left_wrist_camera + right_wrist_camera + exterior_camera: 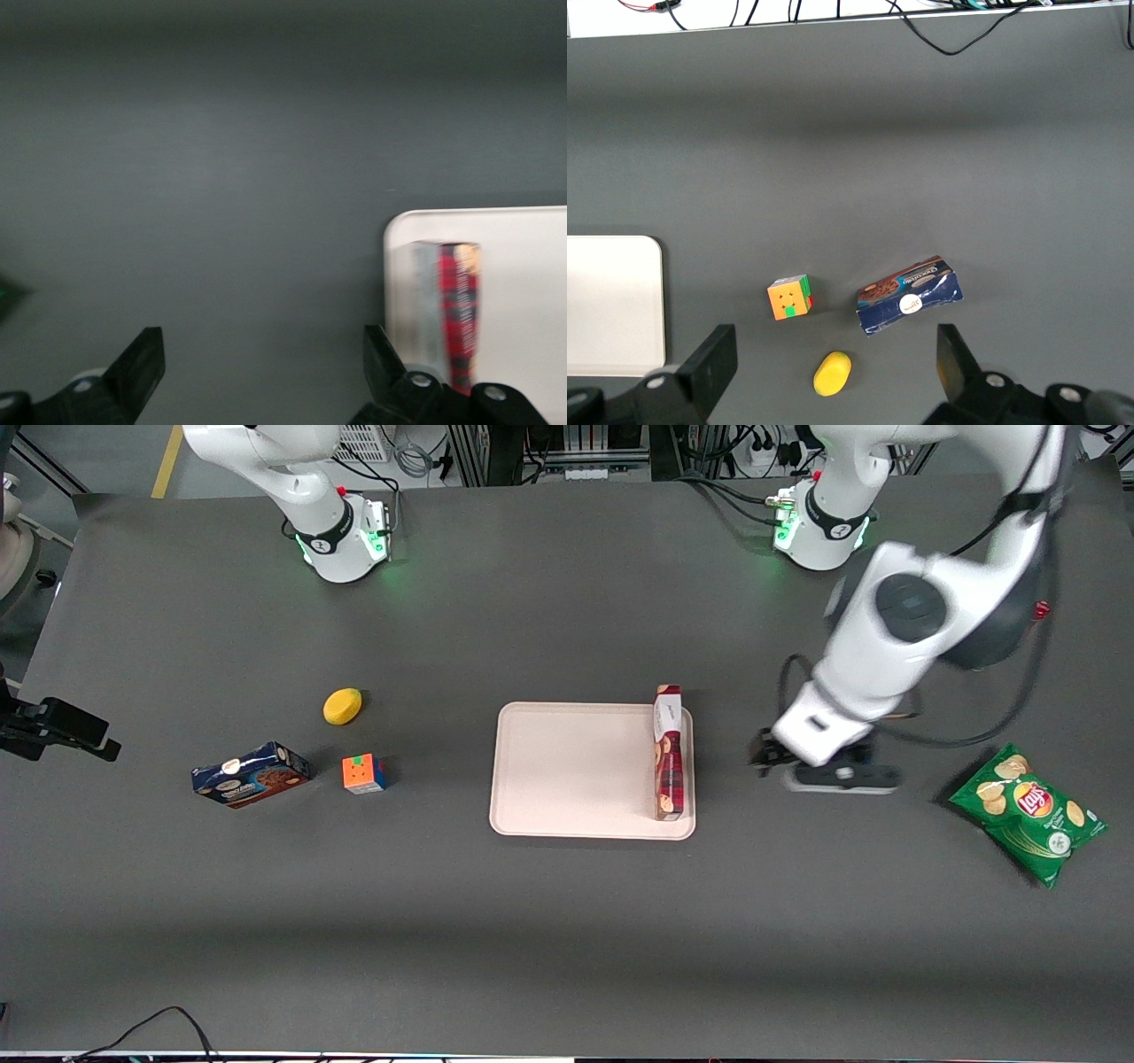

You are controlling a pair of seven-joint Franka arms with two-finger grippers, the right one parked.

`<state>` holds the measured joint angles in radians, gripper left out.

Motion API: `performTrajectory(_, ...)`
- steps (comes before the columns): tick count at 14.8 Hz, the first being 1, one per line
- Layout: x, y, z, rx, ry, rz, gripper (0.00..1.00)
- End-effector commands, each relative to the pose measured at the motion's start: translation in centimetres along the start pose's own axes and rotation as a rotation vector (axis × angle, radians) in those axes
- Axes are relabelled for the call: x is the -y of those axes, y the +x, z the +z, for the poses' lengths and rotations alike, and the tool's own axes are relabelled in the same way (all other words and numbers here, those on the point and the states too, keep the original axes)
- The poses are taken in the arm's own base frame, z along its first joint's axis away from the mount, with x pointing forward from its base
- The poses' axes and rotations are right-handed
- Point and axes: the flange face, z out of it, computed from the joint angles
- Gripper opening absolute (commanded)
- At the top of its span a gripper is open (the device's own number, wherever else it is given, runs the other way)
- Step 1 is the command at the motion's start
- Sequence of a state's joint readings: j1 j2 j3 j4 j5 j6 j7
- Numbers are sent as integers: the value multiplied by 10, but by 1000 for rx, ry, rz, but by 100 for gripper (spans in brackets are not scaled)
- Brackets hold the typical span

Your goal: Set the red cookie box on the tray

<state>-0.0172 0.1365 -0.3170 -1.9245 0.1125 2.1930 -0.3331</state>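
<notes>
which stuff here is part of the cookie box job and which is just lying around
Job: red cookie box standing on the tray; open pincer beside the tray, holding nothing.
Lying about: blue cookie box, cube, lemon, chips bag.

Claw raised, fingers apart (empty)
</notes>
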Motion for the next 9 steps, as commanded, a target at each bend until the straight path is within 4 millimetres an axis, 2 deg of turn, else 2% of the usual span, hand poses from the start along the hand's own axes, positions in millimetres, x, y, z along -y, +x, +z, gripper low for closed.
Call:
performTrajectory(1, 78, -4, -59, 45, -13, 58, 100)
performTrajectory(4, 131, -8, -104, 94, -40, 80, 100)
performTrajectory(7, 142, -21, -152, 105, -15, 78, 100)
performTrajectory(9, 144, -31, -170, 110, -6, 77, 100)
